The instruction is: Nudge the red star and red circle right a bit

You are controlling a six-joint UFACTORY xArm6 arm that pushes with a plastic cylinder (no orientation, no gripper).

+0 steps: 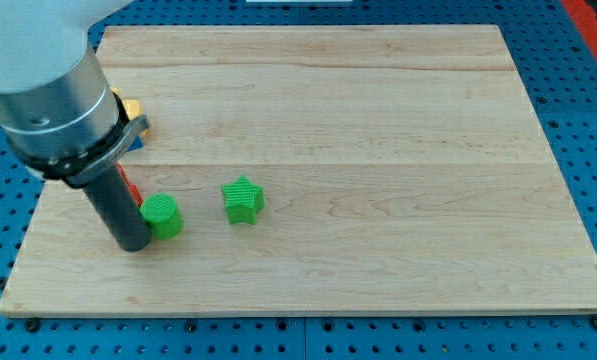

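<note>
Pale wooden counter [378, 120]: dark rod tip [133, 246] touching green cylinder block [162, 216]; green star block [243, 200] nearby rightward; red blocks mostly hidden behind arm; no hand fitted

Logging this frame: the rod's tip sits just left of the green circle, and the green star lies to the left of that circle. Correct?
Not quite. In the camera view the green star lies to the right of the green circle, not the left. My tip does sit just left of that circle.

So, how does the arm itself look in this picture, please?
The arm is a thick, smooth cylinder, white above and silver-grey below, ringed by a black collar. From the collar descends a straight, dark grey rod ending in my tip. No cables or markings are visible.
</note>
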